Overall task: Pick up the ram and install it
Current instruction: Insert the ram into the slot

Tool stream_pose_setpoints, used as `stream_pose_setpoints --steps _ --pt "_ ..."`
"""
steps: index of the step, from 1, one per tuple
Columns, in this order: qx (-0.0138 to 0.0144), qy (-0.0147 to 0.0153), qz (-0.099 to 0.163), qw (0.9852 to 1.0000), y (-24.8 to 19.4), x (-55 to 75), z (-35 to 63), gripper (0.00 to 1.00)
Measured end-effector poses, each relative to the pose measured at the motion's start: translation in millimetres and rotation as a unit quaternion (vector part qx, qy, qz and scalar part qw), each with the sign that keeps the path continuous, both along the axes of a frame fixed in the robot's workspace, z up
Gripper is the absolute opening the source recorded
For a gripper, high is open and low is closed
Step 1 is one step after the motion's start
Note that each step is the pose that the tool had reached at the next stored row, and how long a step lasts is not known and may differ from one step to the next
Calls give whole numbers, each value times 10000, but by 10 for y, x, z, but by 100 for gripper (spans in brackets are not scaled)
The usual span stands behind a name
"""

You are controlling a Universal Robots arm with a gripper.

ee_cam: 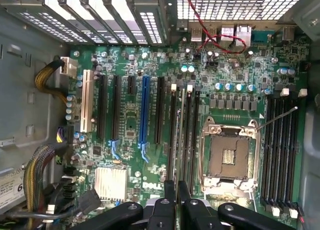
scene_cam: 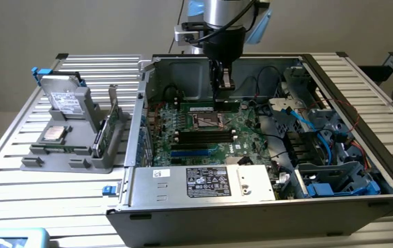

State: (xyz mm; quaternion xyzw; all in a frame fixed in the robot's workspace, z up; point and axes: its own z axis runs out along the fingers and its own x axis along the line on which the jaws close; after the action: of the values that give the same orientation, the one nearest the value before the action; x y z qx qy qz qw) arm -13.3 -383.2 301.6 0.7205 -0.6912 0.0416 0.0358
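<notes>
The arm reaches down into the open computer case (scene_cam: 251, 222), which lies on the slatted desk (scene_cam: 58, 196). The gripper (scene_cam: 224, 88) hangs over the far part of the motherboard (scene_cam: 182, 150). Its fingers are clenched close together, side by side, as the wrist view shows at the gripper (ee_cam: 177, 192).

The ram (scene_cam: 206, 107) is held on edge in the gripper, just behind the CPU socket (scene_cam: 206, 122), as seen from the exterior view. The gripper holds the stick near its middle. In the wrist view the ram (ee_cam: 181, 135) shows edge-on as a thin pale line among the long black slots beside the CPU socket (ee_cam: 229, 155), running up to the fingertips.

Outside the case, at the exterior view's left, a grey holder (scene_cam: 65, 155) on the desk carries a hard drive (scene_cam: 65, 98) and an upright expansion card (scene_cam: 110, 129).
</notes>
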Motion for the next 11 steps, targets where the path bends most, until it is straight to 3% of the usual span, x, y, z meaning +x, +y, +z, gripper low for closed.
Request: stream_pose_setpoints --steps 11 --pt "0 -3 0 10000 0 -16 -145 14"
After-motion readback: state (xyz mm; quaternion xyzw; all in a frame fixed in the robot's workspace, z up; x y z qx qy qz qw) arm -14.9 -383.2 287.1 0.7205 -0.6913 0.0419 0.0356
